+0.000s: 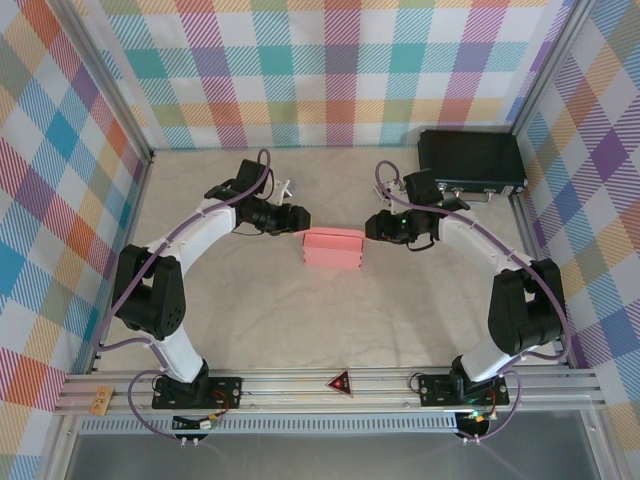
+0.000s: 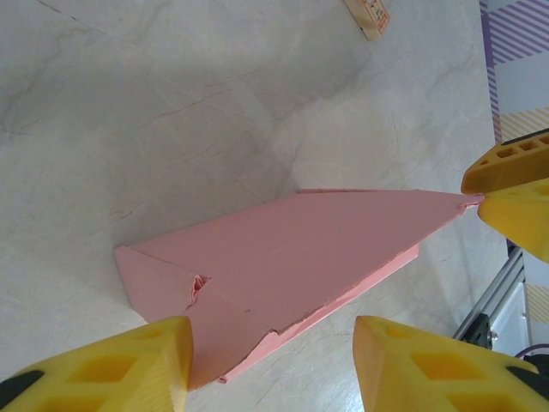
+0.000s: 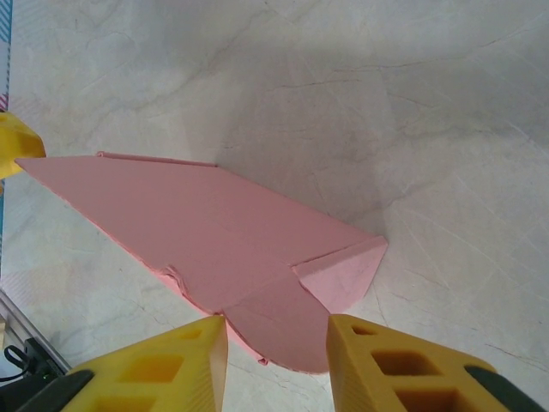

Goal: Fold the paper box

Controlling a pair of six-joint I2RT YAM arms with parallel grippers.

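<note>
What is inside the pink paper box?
Nothing of the interior shows: the paper box is not closed yet, but pink panels and end flaps hide the inside. Contents, if any, are hidden.

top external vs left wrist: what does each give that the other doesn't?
Top external: the black case at the far right, and the red triangle on the front rail. Left wrist: a small crumpled tear at a flap seam of the paper box. Both: the box on the table, with the left gripper and the right gripper at its opposite ends.
</note>
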